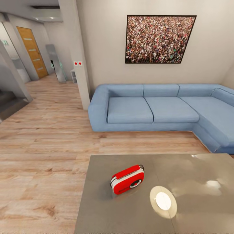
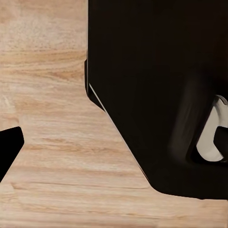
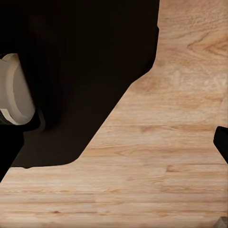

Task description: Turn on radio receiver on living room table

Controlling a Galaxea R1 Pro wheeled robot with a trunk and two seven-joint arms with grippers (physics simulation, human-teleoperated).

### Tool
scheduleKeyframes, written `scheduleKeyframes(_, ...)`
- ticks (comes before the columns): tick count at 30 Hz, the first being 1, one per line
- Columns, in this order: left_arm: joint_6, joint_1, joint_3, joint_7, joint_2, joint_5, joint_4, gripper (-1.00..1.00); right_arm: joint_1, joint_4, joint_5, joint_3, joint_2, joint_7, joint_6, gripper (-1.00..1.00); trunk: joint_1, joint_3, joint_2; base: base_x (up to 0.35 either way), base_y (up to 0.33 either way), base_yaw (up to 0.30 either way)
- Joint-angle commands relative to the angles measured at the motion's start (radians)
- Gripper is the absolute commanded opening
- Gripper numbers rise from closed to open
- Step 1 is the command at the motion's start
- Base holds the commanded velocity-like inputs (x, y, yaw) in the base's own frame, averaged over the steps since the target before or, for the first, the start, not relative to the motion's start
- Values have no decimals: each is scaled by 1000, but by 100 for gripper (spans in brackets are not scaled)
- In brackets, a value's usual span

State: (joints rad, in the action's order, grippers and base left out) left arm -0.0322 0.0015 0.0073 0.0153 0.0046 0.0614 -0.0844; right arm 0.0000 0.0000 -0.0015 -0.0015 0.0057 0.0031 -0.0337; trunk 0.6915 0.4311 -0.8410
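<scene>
Where table [image 1: 195, 169] sits near blue sofa [image 1: 162, 107], red radio receiver [image 1: 127, 179] stands on top, beside glowing white disc [image 1: 163, 201]. Both grippers' open-or-closed state: open.

floor: light wood planks [image 1: 48, 143]
sofa: blue sectional [image 1: 156, 109]
wall: beige, crowd picture [image 1: 159, 39]
hallway: wooden door [image 1: 32, 52]

The surface [image 1: 201, 169] has a glossy grey-brown top that mirrors the light. The radio [image 1: 127, 179] looks like smooth, shiny red plastic with a white band and a thick red handle. The sofa [image 1: 162, 109] seems matt blue cloth. The floor [image 1: 42, 146] is light wood planks with visible grain.
</scene>
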Motion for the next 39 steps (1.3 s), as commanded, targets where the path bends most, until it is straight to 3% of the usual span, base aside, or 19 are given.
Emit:
scheduleKeyframes(1,0,0,0,0,0,0,0,100,0,0,0,0,0,0,0,100,0,2,0,0,0,0)
scheduleKeyframes(19,-2,0,-2,-1,-3,-4,-56,100,0,-7,1,-1,-6,-1,-2,100,0,31,0,0,0,0)
scheduleKeyframes(25,-2,0,-2,0,-4,-2,-62,100,0,-60,2,0,-10,-3,-6,100,0,40,0,0,0,0)
scheduleKeyframes(39,5,0,-2,0,-2,0,-164,100,0,-141,2,-2,-13,-5,-5,100,0,63,0,0,0,0)
